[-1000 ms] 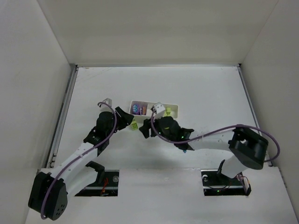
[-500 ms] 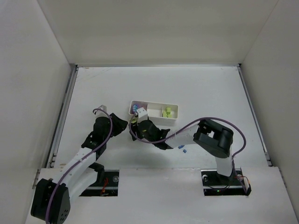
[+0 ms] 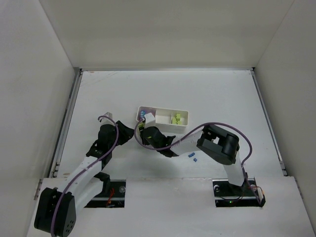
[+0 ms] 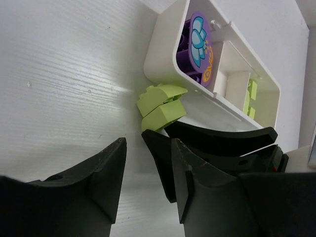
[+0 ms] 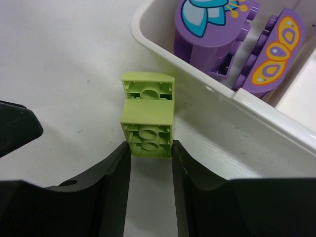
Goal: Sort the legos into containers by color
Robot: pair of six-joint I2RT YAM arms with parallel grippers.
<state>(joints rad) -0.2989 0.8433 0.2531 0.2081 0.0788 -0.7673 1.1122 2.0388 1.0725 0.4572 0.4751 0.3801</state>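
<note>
A yellow-green lego [image 5: 147, 118], two bricks joined, lies on the table against the left end of the white tray [image 5: 212, 98]. My right gripper [image 5: 149, 148] has its fingertips pressed on both sides of the lego's near end. My left gripper [image 4: 148, 148] is open and empty just short of the same lego [image 4: 160, 106], facing the right gripper's fingers [image 4: 212, 136]. Purple pieces [image 5: 212, 24] fill the tray's left compartment. In the top view both grippers meet at the tray's [image 3: 168, 108] left front corner, where the lego [image 3: 141, 127] barely shows.
Yellow-green bricks [image 3: 176, 118] lie in the tray's right compartment. Two tiny blue legos [image 3: 192, 157] lie on the table under the right arm's forearm. White walls enclose the table on three sides.
My right gripper has swung left from over the tray down to the yellow-green lego and now flanks it. My left gripper has drawn back slightly from the lego.
</note>
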